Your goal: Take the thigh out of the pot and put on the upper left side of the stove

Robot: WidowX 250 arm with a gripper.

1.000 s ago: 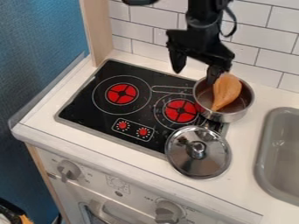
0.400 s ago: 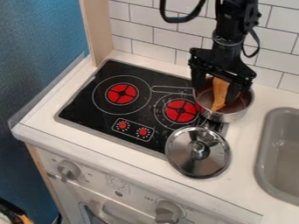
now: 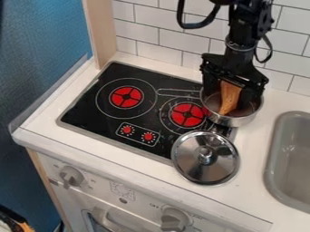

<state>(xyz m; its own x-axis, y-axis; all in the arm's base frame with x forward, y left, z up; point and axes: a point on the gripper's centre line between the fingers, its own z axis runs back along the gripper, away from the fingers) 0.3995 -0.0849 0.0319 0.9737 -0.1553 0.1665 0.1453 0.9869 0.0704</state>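
Observation:
The gripper [image 3: 229,97] hangs over the pot at the stove's right, fingers open and spread to either side of the thigh, their tips down inside the pot. The orange-brown thigh [image 3: 229,99] leans in the pot, its narrow end toward the front left; its upper part is hidden behind the gripper. The steel pot [image 3: 236,121] stands at the back right corner of the stove [image 3: 91,115]. Bare black surface and a red burner show at the stove's upper left.
A steel lid [image 3: 205,170] with a knob lies at the stove's front right corner, just in front of the pot. A grey sink [image 3: 293,158] is set in the counter at right. White tiles [image 3: 139,31] rise behind the stove.
From above and left of the pot, the gripper has moved right and down, its fingers now around the thigh. The thigh, pot and lid have kept their places.

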